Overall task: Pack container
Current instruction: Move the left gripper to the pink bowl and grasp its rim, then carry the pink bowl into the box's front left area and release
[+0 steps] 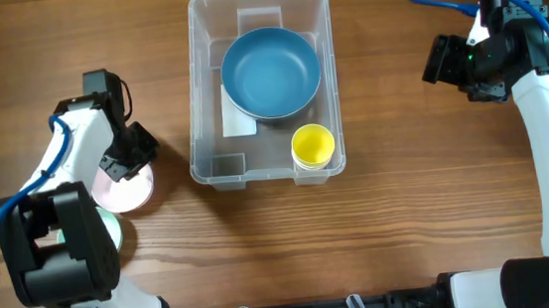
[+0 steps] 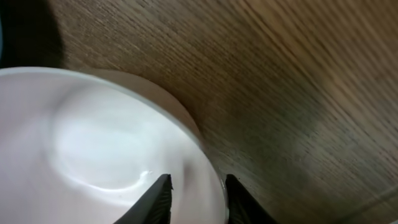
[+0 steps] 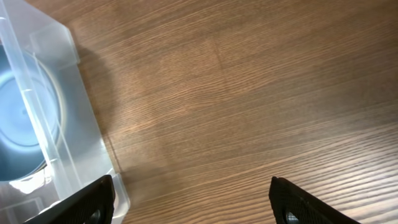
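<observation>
The container [image 1: 195,111] sits mid-counter toward the far edge. It holds a blue bowl [image 1: 270,72] and, in its near right corner, a yellow cup [image 1: 313,145]. Well to its left, the left gripper [image 2: 196,202] is down at a pale pink bowl [image 1: 131,193] with its jaws apart, one inside the rim and one outside. The right gripper [image 3: 189,202] hangs over bare counter [image 1: 389,214] to the right of the container's wall, jaws spread wide with nothing between them. Open wood runs along the container's right side and the whole near edge.
</observation>
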